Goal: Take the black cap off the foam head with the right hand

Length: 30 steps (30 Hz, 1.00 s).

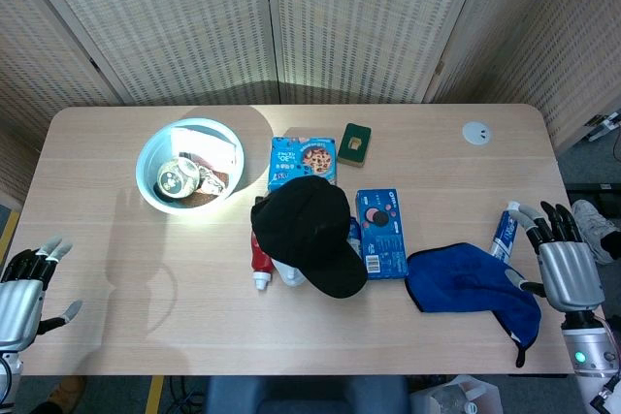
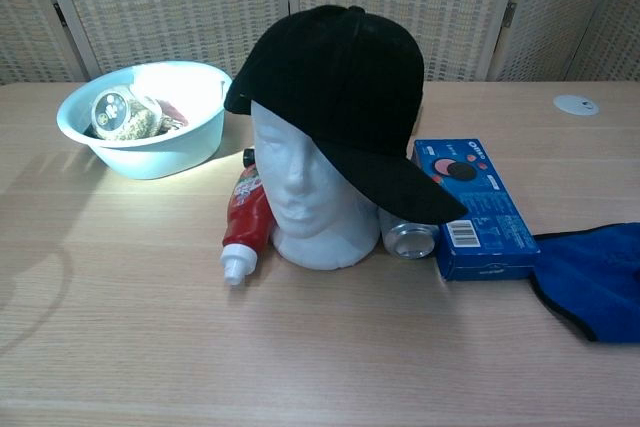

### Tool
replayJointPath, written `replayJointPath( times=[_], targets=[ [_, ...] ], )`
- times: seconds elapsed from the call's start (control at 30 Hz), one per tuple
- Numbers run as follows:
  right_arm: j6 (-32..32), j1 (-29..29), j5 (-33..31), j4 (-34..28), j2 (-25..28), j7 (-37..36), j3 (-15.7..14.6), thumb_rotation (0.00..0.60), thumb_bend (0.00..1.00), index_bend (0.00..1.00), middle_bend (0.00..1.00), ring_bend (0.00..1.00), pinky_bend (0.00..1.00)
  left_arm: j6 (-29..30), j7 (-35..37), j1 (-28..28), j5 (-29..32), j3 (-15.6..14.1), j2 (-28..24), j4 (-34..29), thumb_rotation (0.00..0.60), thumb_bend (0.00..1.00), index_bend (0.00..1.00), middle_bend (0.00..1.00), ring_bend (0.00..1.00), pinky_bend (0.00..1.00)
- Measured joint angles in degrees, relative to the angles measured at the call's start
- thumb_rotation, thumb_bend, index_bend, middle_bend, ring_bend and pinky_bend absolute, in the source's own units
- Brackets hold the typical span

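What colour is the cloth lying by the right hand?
Blue with a dark edge trim, the flat fabric cloth; head view shows it best, near the right hand.

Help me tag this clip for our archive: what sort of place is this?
Probably a lab or test room set up for robot trials, not a home. Woven folding screens fence off a plain wooden table, and the props on it are staged: a black cap on a foam head among snack boxes.

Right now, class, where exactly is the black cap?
The black cap sits tilted on the white foam head near the table's middle in both views, between the red tube and the blue cookie box.
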<state>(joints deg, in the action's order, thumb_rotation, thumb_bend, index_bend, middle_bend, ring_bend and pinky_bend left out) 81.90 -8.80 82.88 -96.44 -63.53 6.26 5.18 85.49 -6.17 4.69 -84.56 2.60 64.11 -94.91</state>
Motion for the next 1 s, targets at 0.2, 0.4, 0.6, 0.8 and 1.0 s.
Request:
replayJointPath(
  times=[0.2, 0.4, 0.6, 0.8, 1.0],
  targets=[
    [-0.47, -0.51, 0.54, -0.02, -0.33, 0.22, 0.07, 0.6, 0.0, 0.2, 0.17, 0.02, 0.06, -0.47, 0.15, 0.37, 0.07, 0.16, 0.06, 0.16, 0.6, 0.17, 0.14, 0.09, 0.13, 0.08],
    [-1.37, -1.69, 2.39, -0.52, -0.78, 0.19, 0.05, 0.6, 0.0, 0.2, 0.17, 0.02, 0.06, -0.67, -0.29, 0.36, 0.44, 0.14, 0.17, -0.01, 0.6, 0.17, 0.14, 0.09, 0.13, 0.08],
    [-3.58, -4.64, 6.09, -0.9, -2.83, 0.75, -0.15, 0.6, 0.0, 0.2, 0.18, 0.02, 0.06, -0.79, -1.06, 0.35, 0.47, -0.01, -0.2, -1.03, 0.6, 0.17, 0.15, 0.09, 0.13, 0.08],
    [-5.75, -7.84, 8.49, 0.21, -7.89, 2.14, 0.06, 0.6, 0.0, 0.21, 0.16, 0.0, 0.06, -0.74, -1.78, 0.17, 0.64, -0.14, -1.01, -2.19, 0.6, 0.17, 0.15, 0.09, 0.13, 0.08],
    [-8.11, -10.66, 9.56, 2.19, -13.55, 3.48, 0.17, 0.6, 0.0, 0.22, 0.13, 0.0, 0.06, 0.01, -2.11, -0.28, 0.46, -0.25, -1.75, -3.24, 0.6, 0.17, 0.15, 0.09, 0.13, 0.08]
  ],
)
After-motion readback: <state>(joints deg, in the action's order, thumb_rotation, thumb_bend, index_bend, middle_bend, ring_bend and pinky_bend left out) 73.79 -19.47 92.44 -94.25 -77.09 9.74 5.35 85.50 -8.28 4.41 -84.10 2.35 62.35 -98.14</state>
